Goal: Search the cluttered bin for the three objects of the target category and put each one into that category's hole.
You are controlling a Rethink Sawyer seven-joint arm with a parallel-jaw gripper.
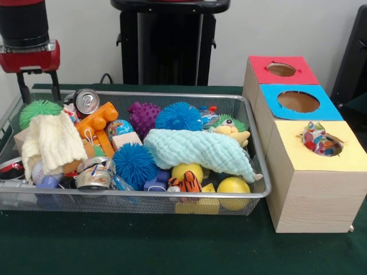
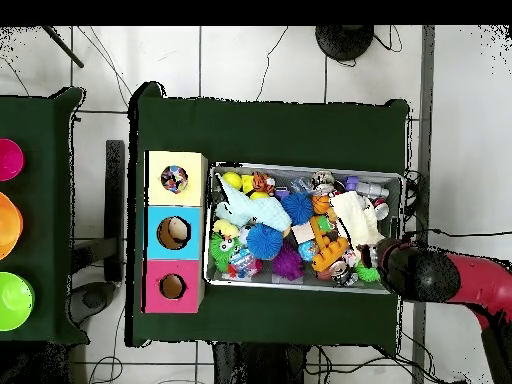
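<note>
- Presently the claw [image 1: 39, 86] hovers over the wire bin's [image 1: 259, 152] corner, ready to search; it is open.
- Away from it, a colourful ball [image 1: 318, 140] sits lodged in the yellow box's hole [image 1: 328, 150].

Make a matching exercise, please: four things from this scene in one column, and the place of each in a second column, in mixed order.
Things:
1. light blue cloth
2. drink can
3. multicoloured ball
4. cream knitted cloth

Places:
A. in the hole of the yellow-topped box
B. at the bin's far rim, beside the orange toy
C. draped over toys in the bin's middle
D. near the green spiky ball

Pairs: 1-C, 2-B, 3-A, 4-D
</note>
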